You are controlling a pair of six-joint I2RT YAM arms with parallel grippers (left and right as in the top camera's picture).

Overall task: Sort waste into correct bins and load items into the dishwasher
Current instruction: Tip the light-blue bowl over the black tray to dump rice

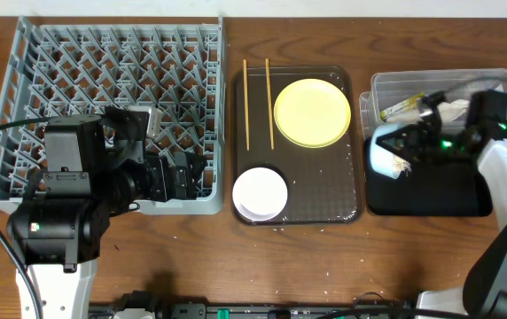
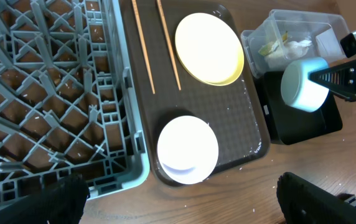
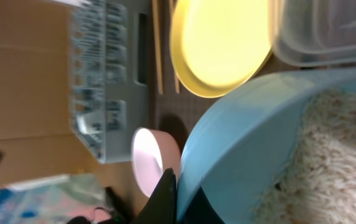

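Light-blue bowl [image 1: 383,152] tilted over black tray [image 1: 432,195] edge

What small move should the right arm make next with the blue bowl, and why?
Probably tip the light-blue bowl further. The right gripper holds it by the rim, tilted over the left end of the black tray, and rice scraps lie inside, so more tilt should spill them into the tray.
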